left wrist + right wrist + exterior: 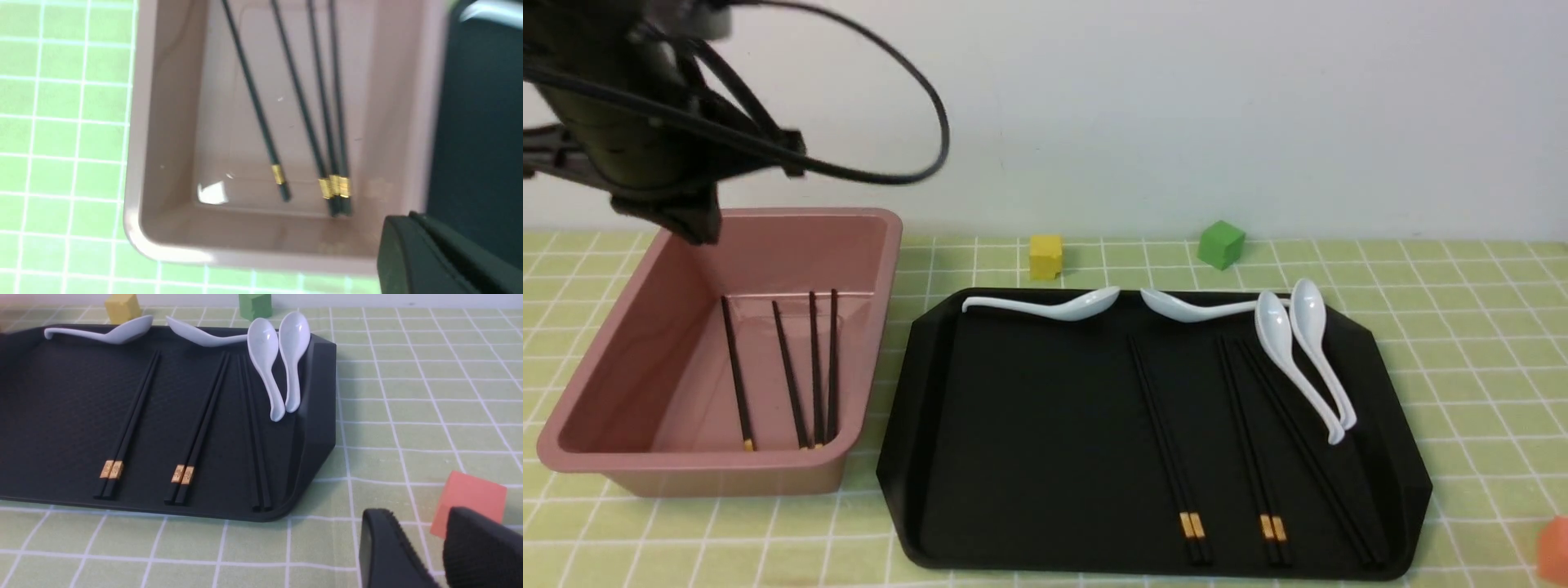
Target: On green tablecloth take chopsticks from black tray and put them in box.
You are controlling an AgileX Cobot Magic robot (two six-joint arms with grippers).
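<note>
On the green tablecloth (1462, 327) lies the black tray (1029, 425) with three pairs of black chopsticks (1168, 449) side by side in its right half. Left of it stands the pink box (768, 214), with several chopsticks (302, 106) lying on its floor. My left arm (645, 122) hangs over the box's far left corner. The left gripper (408, 220) is shut with nothing in it, high above the box. My right gripper (419, 516) is open and empty, low over the cloth off the tray's near right corner.
Several white spoons (1286, 359) rest along the tray's far edge and right side. A yellow cube (1045, 256) and a green cube (1221, 243) sit behind the tray. An orange cube (470, 498) lies on the cloth just beyond the right gripper.
</note>
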